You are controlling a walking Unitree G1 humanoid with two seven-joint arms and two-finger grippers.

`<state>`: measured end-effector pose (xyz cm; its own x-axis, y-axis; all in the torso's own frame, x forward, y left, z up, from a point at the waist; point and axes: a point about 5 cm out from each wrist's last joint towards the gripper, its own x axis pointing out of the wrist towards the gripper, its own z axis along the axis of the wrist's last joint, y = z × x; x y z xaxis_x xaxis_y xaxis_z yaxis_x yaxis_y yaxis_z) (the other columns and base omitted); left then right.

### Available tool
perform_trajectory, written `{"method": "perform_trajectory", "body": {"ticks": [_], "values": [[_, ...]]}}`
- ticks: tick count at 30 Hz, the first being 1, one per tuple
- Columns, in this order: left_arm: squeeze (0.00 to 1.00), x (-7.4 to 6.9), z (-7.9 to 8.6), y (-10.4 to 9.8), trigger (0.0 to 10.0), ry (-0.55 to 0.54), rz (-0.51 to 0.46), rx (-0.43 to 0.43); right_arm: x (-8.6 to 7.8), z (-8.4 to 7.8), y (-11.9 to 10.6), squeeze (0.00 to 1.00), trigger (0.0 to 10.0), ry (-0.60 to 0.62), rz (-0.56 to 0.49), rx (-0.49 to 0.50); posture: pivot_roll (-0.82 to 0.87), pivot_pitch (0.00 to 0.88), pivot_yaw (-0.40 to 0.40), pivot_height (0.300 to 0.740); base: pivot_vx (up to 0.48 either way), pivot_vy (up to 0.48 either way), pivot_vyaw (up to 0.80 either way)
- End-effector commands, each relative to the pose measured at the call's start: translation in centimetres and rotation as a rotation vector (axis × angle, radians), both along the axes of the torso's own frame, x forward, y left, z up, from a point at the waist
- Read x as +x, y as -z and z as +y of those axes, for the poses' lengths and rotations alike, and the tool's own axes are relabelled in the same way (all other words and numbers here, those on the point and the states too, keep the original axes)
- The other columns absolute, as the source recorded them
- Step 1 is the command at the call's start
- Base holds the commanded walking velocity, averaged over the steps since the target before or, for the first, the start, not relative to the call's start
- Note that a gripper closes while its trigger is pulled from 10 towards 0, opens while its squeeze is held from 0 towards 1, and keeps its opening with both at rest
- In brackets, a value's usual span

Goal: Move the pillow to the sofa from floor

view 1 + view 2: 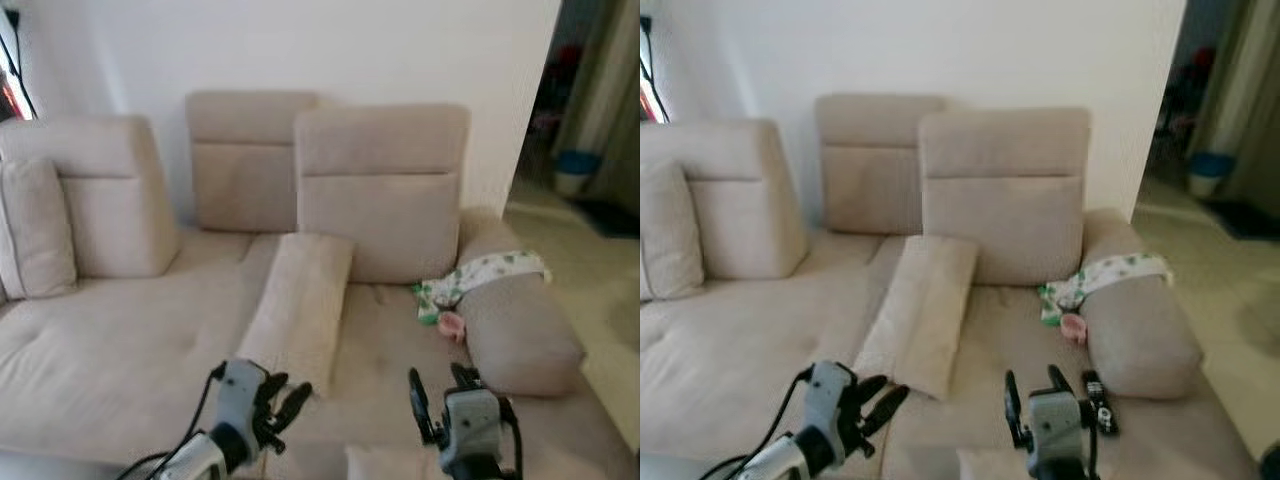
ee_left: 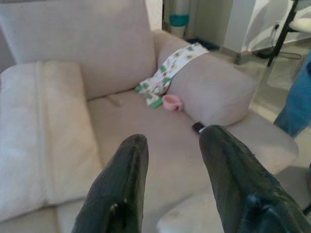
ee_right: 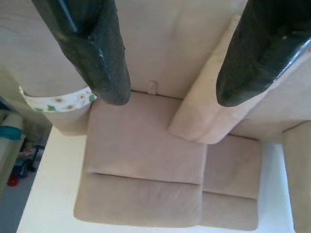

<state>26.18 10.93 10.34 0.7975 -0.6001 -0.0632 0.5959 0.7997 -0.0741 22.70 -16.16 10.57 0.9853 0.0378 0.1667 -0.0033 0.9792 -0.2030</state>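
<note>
Two grippers are up in front of the sofa (image 1: 110, 350) in the left eye view, and neither is holding anything. The left gripper (image 1: 283, 393) sits just below the near end of a long beige pillow (image 1: 300, 305) that lies on the seat, its far end propped against the backrest (image 1: 380, 190), so the long axis runs away from the robot. That puts the pillow up and slightly right of the left gripper, which is clearly the nearer one; the right gripper (image 1: 440, 390) is further over toward the armrest (image 1: 520, 330), fingers spread. A pale rounded thing pokes in at the bottom edge between the arms, the pillow to be moved. A blue-and-white bin stands in the doorway at the right; otherwise just a floral cloth (image 1: 480, 275) draped on the armrest and a small pink thing (image 1: 452, 325) beside it. Right eye view is the same scene, plus a remote (image 1: 1098, 400) on the seat by the armrest. Left wrist view: fingers (image 2: 121, 189) apart with nothing between them, pillow off to one side, cloth and armrest ahead, a person's blue-clad leg (image 2: 296, 102) at the edge. Right wrist view: fingers (image 3: 92, 48) wide over the seat, pillow leaning on the backrest. Judging from this, the pillow to be moved is still down in front of the sofa, so the move isn't done yet.
</note>
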Motion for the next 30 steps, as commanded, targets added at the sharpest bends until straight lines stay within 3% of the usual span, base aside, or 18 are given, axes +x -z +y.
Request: {"method": "perform_trajectory", "body": {"ticks": [1, 4, 26, 27, 30], "values": [[0.00, -0.2, 0.1, 0.5, 10.0, 0.000, 0.018, 0.005, -0.1, -0.2, 0.1, 0.00, 10.0, 0.002, 0.005, -0.006, 0.00, 0.000, 0.088, 0.733, 0.000, -0.428, 0.00], [0.00, -0.2, 0.0, 0.6, 10.0, -0.001, 0.019, 0.004, -0.1, -0.2, 0.1, 0.00, 10.0, 0.002, 0.005, -0.007, 0.00, 0.000, 0.088, 0.733, 0.000, -0.409, 0.00], [0.00, -0.1, -0.3, 0.7, 10.0, 0.013, 0.015, 0.019, 0.3, -0.1, 0.9, 0.00, 10.0, -0.014, 0.057, -0.010, -0.01, 0.000, 0.097, 0.733, 0.000, 0.000, 0.00], [0.00, 0.1, -0.4, 1.5, 10.0, 0.015, 0.039, 0.093, 0.5, 0.0, 2.0, 0.00, 10.0, -0.052, 0.128, -0.015, -0.01, 0.000, 0.096, 0.733, 0.000, 0.000, 0.00], [0.00, 0.5, -0.4, 2.2, 10.0, 0.001, 0.060, 0.166, 0.7, 0.1, 3.2, 0.00, 10.0, -0.096, 0.207, -0.037, -0.01, 0.000, 0.093, 0.733, 0.000, 0.000, 0.00]]}}
